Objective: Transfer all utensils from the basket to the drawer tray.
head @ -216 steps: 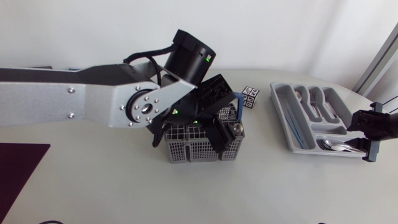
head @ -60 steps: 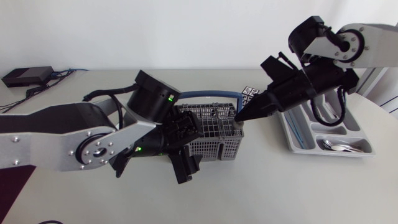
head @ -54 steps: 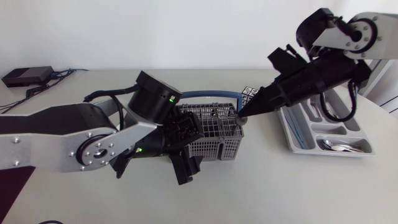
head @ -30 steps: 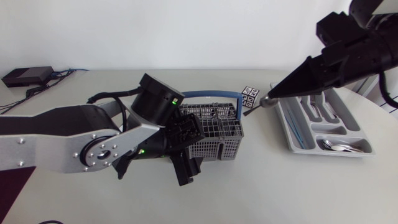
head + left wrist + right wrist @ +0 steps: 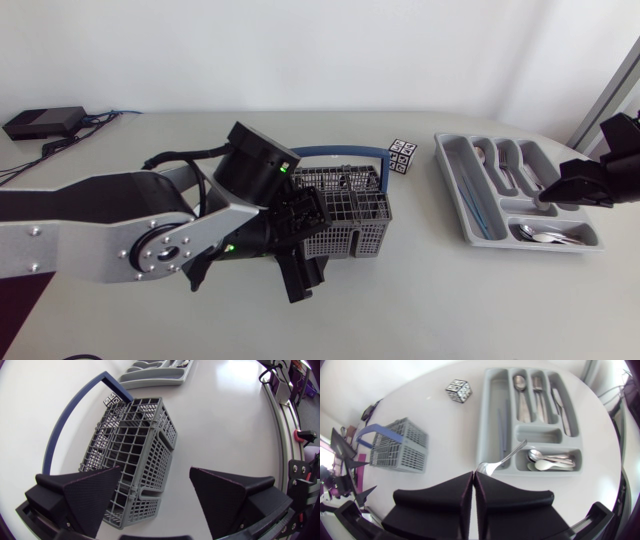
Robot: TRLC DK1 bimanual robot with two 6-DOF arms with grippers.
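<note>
The grey mesh basket (image 5: 345, 212) with a blue handle stands mid-table. My left gripper (image 5: 300, 247) is open at its front left corner, fingers astride that corner (image 5: 155, 468) without touching it. The grey drawer tray (image 5: 459, 195) lies at the right with forks, knives and spoons in its slots. My right gripper (image 5: 556, 196) hovers over the tray's right side, shut on a metal spoon (image 5: 504, 458). It grips the spoon at the bowl end, and the handle points ahead over the tray (image 5: 487, 430). In the right wrist view the basket (image 5: 399, 446) shows no utensils.
A small black-and-white patterned cube (image 5: 402, 157) sits between basket and tray. At the far left corner are a black box (image 5: 42, 122) and cables. A dark mat (image 5: 20, 295) lies at the left front edge.
My right arm lifted the spoon out of the basket's right end and carried it right, to above the tray. The left arm has moved left and lower, off the basket's middle, and stays open.
</note>
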